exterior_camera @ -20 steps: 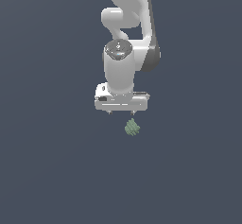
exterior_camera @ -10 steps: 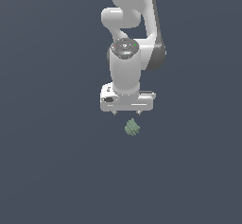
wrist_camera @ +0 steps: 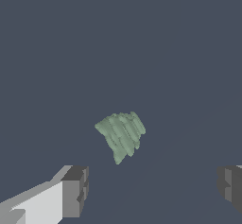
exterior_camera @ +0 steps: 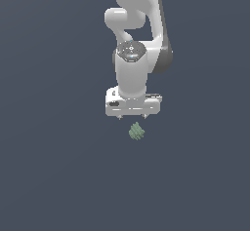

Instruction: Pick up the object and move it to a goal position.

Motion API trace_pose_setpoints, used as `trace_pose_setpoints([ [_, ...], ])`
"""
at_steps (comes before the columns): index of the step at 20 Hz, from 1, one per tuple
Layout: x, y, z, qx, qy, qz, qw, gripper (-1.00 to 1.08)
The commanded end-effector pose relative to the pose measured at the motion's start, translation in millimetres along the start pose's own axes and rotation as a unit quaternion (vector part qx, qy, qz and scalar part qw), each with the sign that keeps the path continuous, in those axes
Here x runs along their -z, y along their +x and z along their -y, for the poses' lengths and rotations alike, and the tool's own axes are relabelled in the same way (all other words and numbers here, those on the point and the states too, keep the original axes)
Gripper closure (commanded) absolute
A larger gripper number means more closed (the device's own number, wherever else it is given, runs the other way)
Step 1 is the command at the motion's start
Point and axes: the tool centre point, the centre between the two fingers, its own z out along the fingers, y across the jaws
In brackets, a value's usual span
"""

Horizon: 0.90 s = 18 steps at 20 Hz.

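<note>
The object point(exterior_camera: 136, 131) is a small pale grey-green bumpy clump lying on the dark grey floor. In the wrist view the object point(wrist_camera: 121, 134) is teardrop-shaped and sits ahead of the fingers, between their lines. My white gripper point(exterior_camera: 133, 117) hangs just above and slightly behind it, pointing down. It is open and empty. In the wrist view the gripper point(wrist_camera: 152, 190) shows its two dark fingertips point(wrist_camera: 75, 192) set wide apart, wider than the object, and not touching it.
A plain dark grey floor point(exterior_camera: 53, 176) fills both views. The white arm point(exterior_camera: 132, 74) rises behind the object toward the top of the exterior view.
The gripper has moved a little toward the exterior view's right and downward, closer to the object. The object has not moved. The fingers stay open.
</note>
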Motion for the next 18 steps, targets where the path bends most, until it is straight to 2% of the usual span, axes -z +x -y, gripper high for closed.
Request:
trace_pose_setpoints([
  [1, -4, 0, 1, 0.014, -0.002, 0.001, 0.9999, -0.92],
  [9, -30, 2, 6, 0.101, -0.013, 0.003, 0.9948, -0.92],
  [18, -64, 2, 14, 0.216, -0.023, 0.007, 0.976, -0.92],
])
